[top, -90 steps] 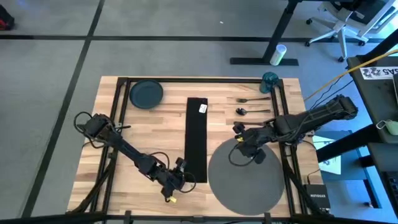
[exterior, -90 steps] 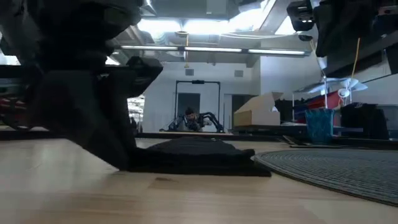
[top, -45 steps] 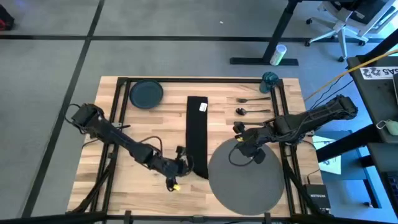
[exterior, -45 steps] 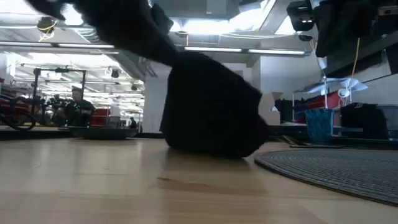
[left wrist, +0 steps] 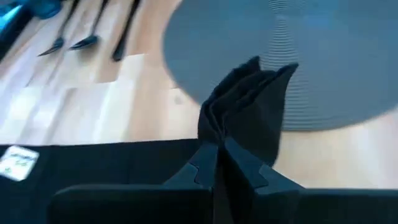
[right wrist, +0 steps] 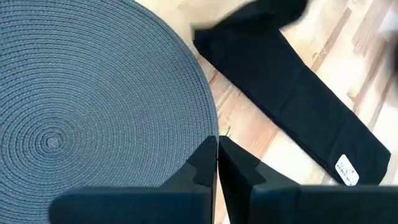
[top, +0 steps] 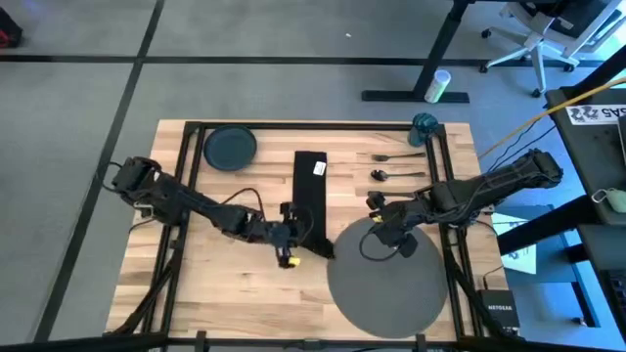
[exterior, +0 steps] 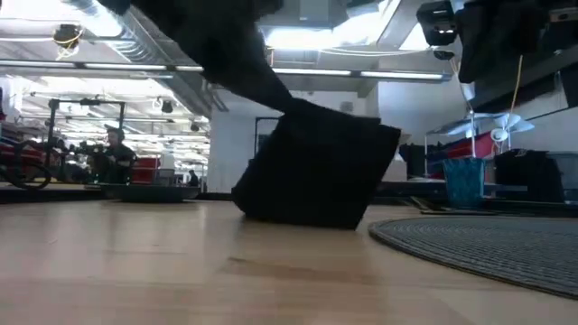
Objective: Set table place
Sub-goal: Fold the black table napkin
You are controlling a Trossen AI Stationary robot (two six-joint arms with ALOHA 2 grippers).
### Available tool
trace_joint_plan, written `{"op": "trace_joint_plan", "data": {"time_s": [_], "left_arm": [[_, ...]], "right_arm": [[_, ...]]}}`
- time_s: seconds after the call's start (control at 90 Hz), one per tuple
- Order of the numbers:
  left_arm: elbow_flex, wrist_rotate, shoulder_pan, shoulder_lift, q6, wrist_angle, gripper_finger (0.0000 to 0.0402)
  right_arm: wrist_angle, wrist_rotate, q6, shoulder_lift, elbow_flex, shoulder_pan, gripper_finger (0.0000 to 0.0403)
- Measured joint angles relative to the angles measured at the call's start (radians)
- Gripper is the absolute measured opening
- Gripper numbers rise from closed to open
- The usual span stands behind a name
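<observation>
Round grey woven placemat [top: 391,279] lies flat by the table's [top: 215,293] near right corner, ribbed in concentric rings. Right gripper [top: 375,221] hangs over its far edge, jaws closed, empty. Left gripper [top: 298,235], jaws clamped on the near end of the black cloth napkin [top: 311,200], bunches it into upright pleats; the rest lies as a long flat strip mid-table.
</observation>
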Motion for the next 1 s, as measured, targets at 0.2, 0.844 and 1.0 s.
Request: {"op": "trace_joint_plan", "data": {"time_s": [0.2, 0.844, 1.0], "left_arm": [[0.000, -0.008, 0.097, -0.004, 0.018, 0.000, 0.0000], [0.000, -0.060, 0.379, -0.004, 0.033, 0.004, 0.0000], [0.000, -0.013, 0.445, -0.004, 0.010, 0.004, 0.0000]], "right_arm": [[0.000, 0.000, 0.002, 0.000, 0.000, 0.000, 0.0001], [-0.001, 0.000, 0.009, 0.000, 0.000, 0.001, 0.0001], [-0.001, 0.000, 0.010, 0.000, -0.010, 0.001, 0.0001]]}}
